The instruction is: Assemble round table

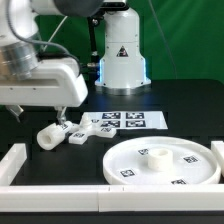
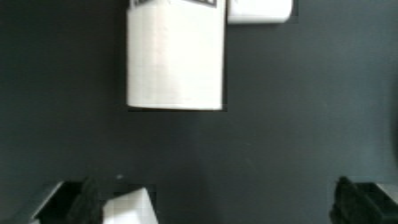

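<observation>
Hovers, jaws spread apart and empty, low over the sideways cylinder leg (image 1: pixel 48 135) and cross-shaped base (image 1: pixel 78 136) on the desk (image 1: pixel 185 130), apparently lining up a pick, with the round disc (image 1: pixel 190 160) lying flat, socket up to receive the leg.

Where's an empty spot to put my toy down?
Bare table lies between the border wall on the exterior view's left and the round disc, in front of the leg. More lies behind the disc, beside the marker board. It's crowded near the gripper, around leg and base.
</observation>
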You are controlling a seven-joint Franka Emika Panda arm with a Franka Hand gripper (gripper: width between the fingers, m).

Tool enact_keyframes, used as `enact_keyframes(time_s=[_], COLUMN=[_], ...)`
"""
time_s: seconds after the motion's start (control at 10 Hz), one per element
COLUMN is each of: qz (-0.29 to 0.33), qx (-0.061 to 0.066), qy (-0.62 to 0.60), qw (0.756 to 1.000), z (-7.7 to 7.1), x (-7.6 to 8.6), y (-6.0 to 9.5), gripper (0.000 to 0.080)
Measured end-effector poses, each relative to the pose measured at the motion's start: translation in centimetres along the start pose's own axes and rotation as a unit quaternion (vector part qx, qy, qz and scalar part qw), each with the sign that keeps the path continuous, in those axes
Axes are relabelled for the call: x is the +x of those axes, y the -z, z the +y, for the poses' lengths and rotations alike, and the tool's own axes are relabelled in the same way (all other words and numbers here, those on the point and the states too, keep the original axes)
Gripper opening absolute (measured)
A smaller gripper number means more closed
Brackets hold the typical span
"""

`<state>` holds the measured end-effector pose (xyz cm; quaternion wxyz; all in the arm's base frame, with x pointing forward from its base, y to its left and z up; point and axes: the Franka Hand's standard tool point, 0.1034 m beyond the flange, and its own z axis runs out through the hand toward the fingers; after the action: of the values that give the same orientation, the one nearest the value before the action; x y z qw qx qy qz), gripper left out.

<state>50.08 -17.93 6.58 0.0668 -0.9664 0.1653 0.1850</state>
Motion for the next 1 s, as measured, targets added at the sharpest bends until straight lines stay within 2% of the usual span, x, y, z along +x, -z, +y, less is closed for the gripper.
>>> enact_keyframes(time_s=[0.2, 0.3, 0.5, 0.7, 0.8, 1.0], qz=[-0.106, -0.138, -0.214, -0.272, -0.253, -0.253], qx=[0.003, 0.004, 0.007, 0.011, 0.007, 0.007], qy=[-0.03, -0.025, -0.026, -0.033, -0.03, -0.029], qw=[0.994, 0.99, 0.976, 0.962, 0.967, 0.967], z=[-1.0, -1.0, -0.9, 0.0, 0.0, -0.1], x=[-0.3, -0.4, -0.9, -1.4, -0.6, -0.7], y=[-0.4, -0.6, -1.1, -2.7, -3.1, -3.0], gripper=[0.0649, 0.0649, 0.0649, 0.0649, 0.0649, 0.0649])
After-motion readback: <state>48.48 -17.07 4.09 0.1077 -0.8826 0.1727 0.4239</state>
